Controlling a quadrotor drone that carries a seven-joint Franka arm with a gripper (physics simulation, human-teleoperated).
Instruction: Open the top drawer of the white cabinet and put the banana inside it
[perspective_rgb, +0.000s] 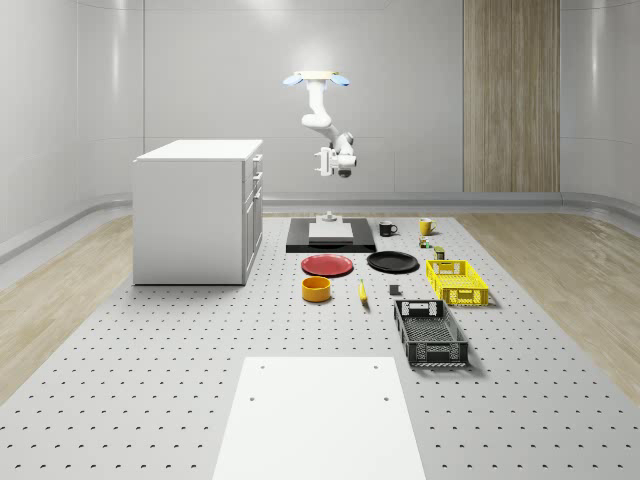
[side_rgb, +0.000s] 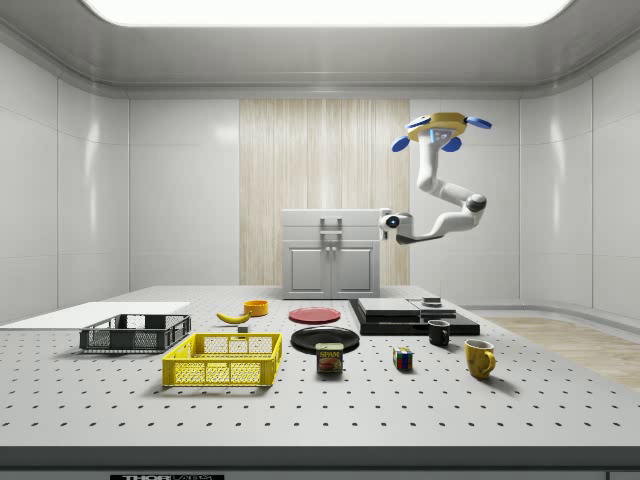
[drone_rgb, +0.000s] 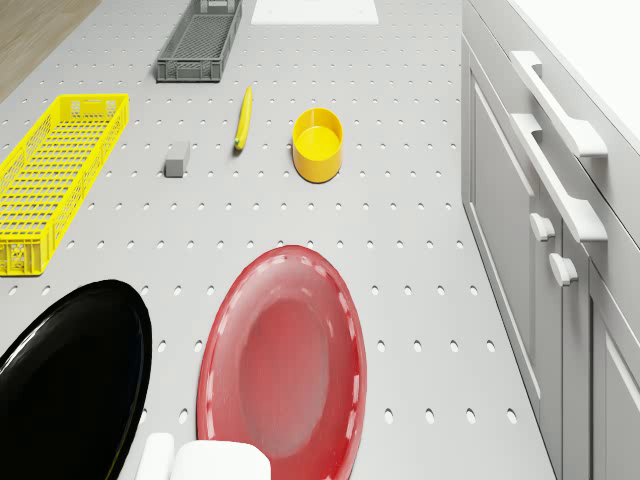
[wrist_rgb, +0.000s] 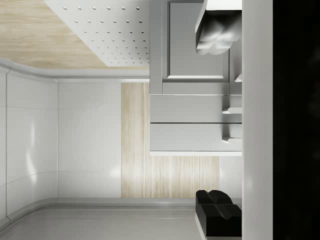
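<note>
Task at its outset. The drone (perspective_rgb: 318, 78) hovers over the far part of the desk (perspective_rgb: 150, 380), above the black pad (perspective_rgb: 330, 240) and facing the front of the white cabinet (perspective_rgb: 195, 210). Its arm (side_rgb: 445, 205) is bent so that the fingers (wrist_rgb: 215, 35) point level at the cabinet's upper front. The fingers stand apart and hold nothing. Straight ahead of the fingers, and not touched by them, are the two drawers. The top drawer (wrist_rgb: 187, 137) is flush with the front, and so is judged shut; its bar handle (drone_rgb: 560, 100) is free. The banana (perspective_rgb: 362, 291) lies flat on the desk, well below the fingers and well apart from them, near a yellow bowl (perspective_rgb: 317, 288). Nothing of the task shows as done. Left to do, as judged: close on the handle, draw the drawer out, fetch the banana, lay it inside. Other items below the fingers: a red plate (drone_rgb: 285, 360), a black plate (drone_rgb: 70, 380), a yellow basket (perspective_rgb: 457, 281), a dark basket (perspective_rgb: 430, 332) and two mugs (one black, one yellow, by the pad). The desk is a pale grey board with a regular grid of holes, and a plain white sheet (perspective_rgb: 318, 415) lies at its near end. The room has glossy grey wall panels with rounded corners, one wood-grain wall strip (side_rgb: 320, 190), wood flooring beside the desk, and a bright ceiling panel.
</note>
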